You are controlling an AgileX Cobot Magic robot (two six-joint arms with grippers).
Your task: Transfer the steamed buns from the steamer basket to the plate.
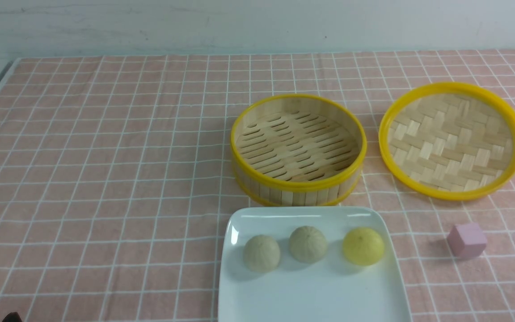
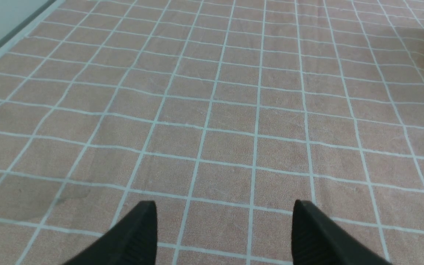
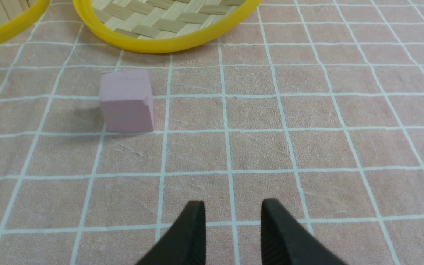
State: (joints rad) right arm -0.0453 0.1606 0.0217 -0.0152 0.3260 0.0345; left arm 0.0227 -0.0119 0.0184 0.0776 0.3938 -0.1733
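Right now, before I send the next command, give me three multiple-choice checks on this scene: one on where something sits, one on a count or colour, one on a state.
1. Where is the pink cube?
A. Inside the steamer basket
B. On the cloth to the right of the plate
C. On the plate

2. How many steamed buns lie on the plate, and in which colours?
A. Three: two beige, one yellow
B. Two, both yellow
C. One beige

3. What is the state of the steamer basket?
A. Full of buns
B. Covered by a lid
C. Empty and uncovered

Answers:
1 B, the cube rests on the checked cloth, apart from the plate's right edge.
2 A, a row of three domes lies on the plate, the yellow one rightmost.
3 C, its whole slotted floor shows bare.
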